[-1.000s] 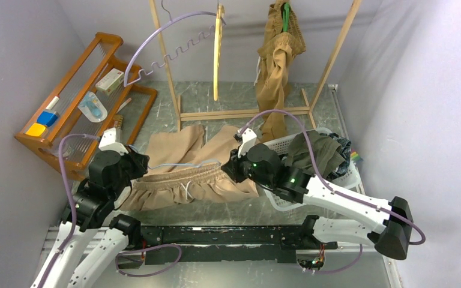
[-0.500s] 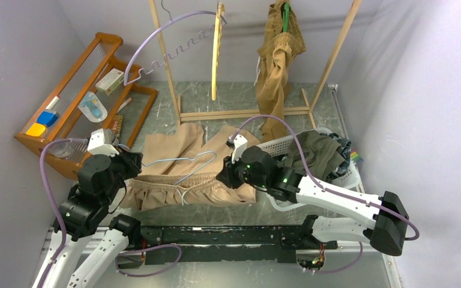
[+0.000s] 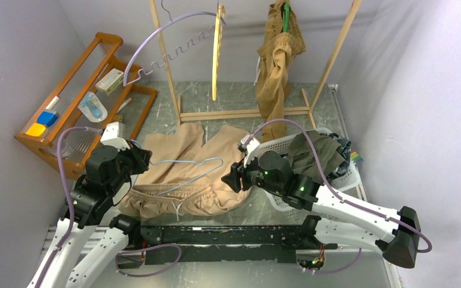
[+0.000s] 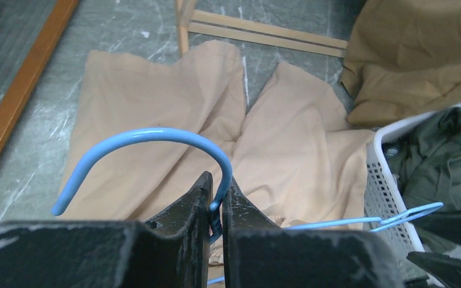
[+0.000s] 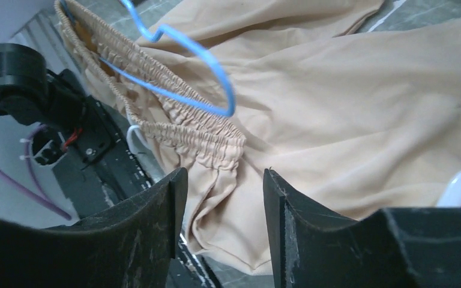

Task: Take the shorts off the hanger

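Top external view: light beige cloth shorts [image 3: 183,147] lie on grey counter [image 3: 240,97].
Left gripper [image 4: 216,193]: pinching blue wire hanger [image 4: 156,131] at neck.
Right gripper [image 5: 223,183]: spread above waistband.
Remaining: tan-brown shorts [image 3: 279,66] hang on wooden rack [image 3: 167,66].

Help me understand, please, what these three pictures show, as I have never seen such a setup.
Two robot arms are bolted at the near edge of a table, each ending in a two-finger gripper. The wide picture comes from a fixed camera above and behind them. The other two come from a small camera on each wrist, looking past its own fingers. The left gripper is shut on the hook end of a blue wire hanger. The right gripper is open and holds nothing. Beige shorts lie spread on the table under the hanger. A white basket at right holds olive shorts, and tan-brown shorts hang on the wooden rack behind.
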You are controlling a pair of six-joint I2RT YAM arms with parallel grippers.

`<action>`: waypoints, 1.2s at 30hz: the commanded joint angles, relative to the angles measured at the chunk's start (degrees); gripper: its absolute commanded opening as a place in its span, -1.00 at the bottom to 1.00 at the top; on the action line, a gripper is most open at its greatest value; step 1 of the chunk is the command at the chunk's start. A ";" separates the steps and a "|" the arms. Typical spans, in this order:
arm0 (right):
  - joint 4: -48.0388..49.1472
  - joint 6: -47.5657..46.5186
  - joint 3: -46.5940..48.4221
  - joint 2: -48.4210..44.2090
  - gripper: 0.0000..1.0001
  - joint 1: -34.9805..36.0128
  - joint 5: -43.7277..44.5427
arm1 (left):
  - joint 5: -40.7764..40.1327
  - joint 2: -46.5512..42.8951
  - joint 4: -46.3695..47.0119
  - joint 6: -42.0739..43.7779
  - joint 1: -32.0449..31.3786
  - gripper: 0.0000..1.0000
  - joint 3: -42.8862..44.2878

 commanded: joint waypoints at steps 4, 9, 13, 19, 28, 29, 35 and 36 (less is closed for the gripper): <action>-5.30 -7.61 4.55 1.97 0.21 -0.35 1.77 | 12.44 1.14 7.07 6.85 0.19 -0.86 0.00; -11.88 -12.18 10.51 6.79 0.17 -0.93 -8.74 | 15.10 2.22 7.14 8.07 0.18 -0.86 -0.46; -8.86 -13.80 9.83 6.41 0.02 -0.94 -18.09 | 18.22 3.26 6.86 8.38 0.17 -0.86 -0.27; -12.41 -16.66 10.62 7.04 -0.75 -0.95 -19.72 | 17.78 3.76 6.60 8.55 0.16 -0.86 -0.19; -9.16 -14.58 8.88 6.17 -1.00 -1.00 -25.44 | 16.43 4.04 6.17 7.21 0.14 -0.76 0.58; -9.37 -14.36 9.08 6.52 -1.00 -1.03 -24.86 | 16.44 3.94 6.17 6.87 0.18 -0.64 0.49; -10.95 -9.66 8.20 5.22 -1.00 -1.00 -14.88 | 14.44 3.73 5.44 5.32 0.22 0.34 0.02; -10.59 -8.51 7.31 4.28 -1.00 -1.05 -13.58 | 13.88 3.79 4.69 4.88 0.16 0.43 0.13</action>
